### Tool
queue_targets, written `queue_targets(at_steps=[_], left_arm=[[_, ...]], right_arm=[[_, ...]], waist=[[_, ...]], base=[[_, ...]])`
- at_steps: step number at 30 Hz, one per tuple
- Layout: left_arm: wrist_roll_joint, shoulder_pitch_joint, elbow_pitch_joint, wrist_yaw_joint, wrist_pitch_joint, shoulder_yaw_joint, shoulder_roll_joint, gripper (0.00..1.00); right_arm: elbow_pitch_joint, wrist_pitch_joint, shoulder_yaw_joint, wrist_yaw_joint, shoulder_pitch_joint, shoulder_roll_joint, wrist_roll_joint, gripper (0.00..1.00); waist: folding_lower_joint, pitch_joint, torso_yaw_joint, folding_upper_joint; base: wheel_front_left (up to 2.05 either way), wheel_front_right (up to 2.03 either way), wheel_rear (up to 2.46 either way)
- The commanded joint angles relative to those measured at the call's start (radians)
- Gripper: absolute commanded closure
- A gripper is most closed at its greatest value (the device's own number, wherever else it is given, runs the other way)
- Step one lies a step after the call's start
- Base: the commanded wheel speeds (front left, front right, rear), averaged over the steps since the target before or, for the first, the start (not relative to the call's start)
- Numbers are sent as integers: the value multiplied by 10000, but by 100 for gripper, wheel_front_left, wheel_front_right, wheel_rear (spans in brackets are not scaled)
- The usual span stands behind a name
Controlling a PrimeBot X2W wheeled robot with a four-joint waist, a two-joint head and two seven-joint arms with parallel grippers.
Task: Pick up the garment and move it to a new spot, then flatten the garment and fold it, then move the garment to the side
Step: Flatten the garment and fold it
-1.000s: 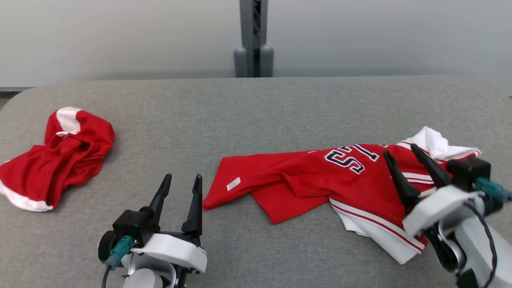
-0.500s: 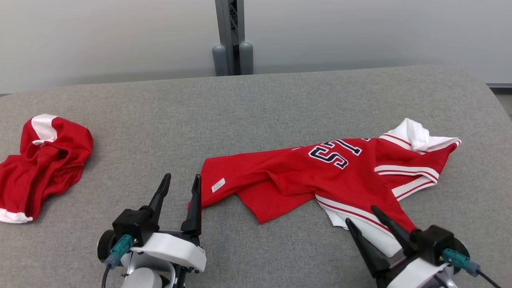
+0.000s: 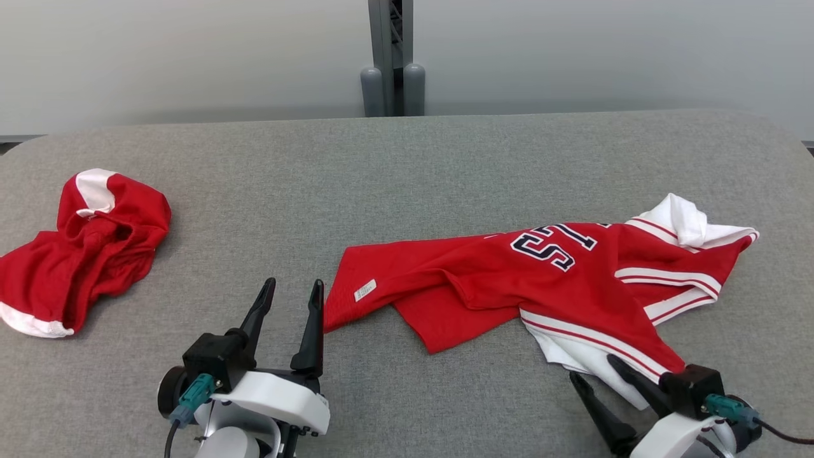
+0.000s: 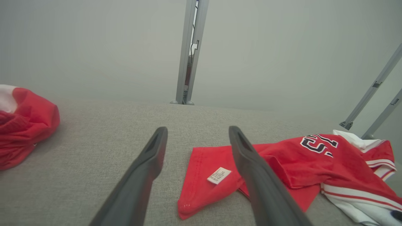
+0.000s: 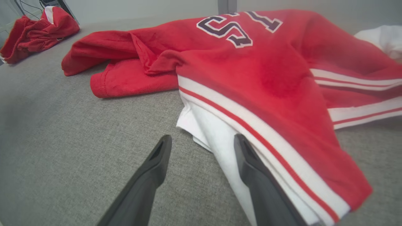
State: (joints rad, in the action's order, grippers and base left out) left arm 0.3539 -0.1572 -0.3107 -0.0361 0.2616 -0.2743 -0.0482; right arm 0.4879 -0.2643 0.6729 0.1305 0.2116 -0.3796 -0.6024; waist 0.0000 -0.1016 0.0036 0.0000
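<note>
Jersey [image 3: 509, 280] lies crumpled just ahead of my right fingers [image 3: 598, 407], beside my left fingers [image 3: 313, 312]; both pairs open, empty.

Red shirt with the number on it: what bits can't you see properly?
- Label, left wrist view: print too small to read.
- White underlayer, right wrist view: mostly covered by the top layer of the red shirt.
- Other red garment, head view: bunched folds hide its shape.

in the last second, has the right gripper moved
Yes. Judged against the red jersey, the right gripper has pulled back toward the robot: from over its striped part by the number to its near white edge, jaws open.
</note>
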Motion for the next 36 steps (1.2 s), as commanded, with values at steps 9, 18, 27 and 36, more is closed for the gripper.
queue_targets(at_steps=[9, 18, 27, 36], left_arm=[[-29, -35, -43, -15, 34, 79, -35, 0], [-49, -185, -36, -20, 34, 0, -38, 0], [-39, -152, -38, -57, 35, -27, -39, 0], [37, -97, -48, -24, 34, -89, -40, 0]], right_arm=[[681, -15, -1611, 3, -28, 388, 1546, 0], [1689, -15, -1882, 3, 347, 660, 2728, 0], [1843, -15, -2208, 3, 952, 909, 2734, 100], [734, 115, -2360, 3, 2031, 349, 1876, 100]], waist=[[0, -64, 100, 0], [0, -169, 206, 0], [0, -238, 306, 0], [0, -116, 379, 0]], base=[[0, 0, 0], [0, 0, 0], [0, 0, 0], [0, 0, 0]])
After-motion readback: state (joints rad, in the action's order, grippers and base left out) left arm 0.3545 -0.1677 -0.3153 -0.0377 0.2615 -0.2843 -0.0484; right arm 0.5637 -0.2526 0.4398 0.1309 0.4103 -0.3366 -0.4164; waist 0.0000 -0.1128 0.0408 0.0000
